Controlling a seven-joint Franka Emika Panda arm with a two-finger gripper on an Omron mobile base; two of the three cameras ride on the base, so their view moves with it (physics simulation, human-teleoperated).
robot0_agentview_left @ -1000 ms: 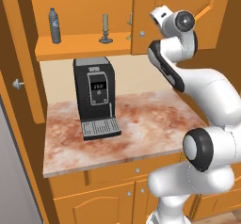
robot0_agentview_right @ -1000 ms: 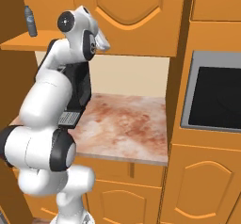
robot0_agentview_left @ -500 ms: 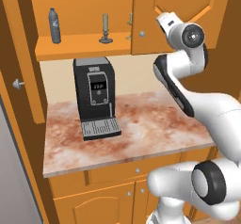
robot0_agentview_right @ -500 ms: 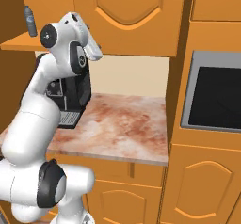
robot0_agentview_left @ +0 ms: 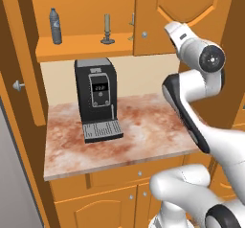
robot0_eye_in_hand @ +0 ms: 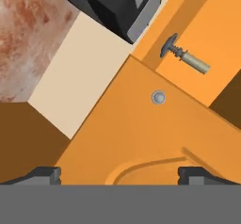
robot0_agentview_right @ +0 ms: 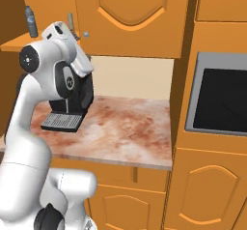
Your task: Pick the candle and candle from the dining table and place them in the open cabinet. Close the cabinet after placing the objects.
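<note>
Hand view is showing the gripper [robot0_eye_in_hand: 117,173] gaping wide, holding nothing, facing the cabinet [robot0_eye_in_hand: 141,138] door; the door is already shut, so it should keep backing away.

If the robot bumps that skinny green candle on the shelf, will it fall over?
Probably yes. The candle is a tall thin stick, so a nudge near its top would likely tip it. Its wide round base sits flat on the cabinet shelf, which may steady it against gentle touches.
</note>
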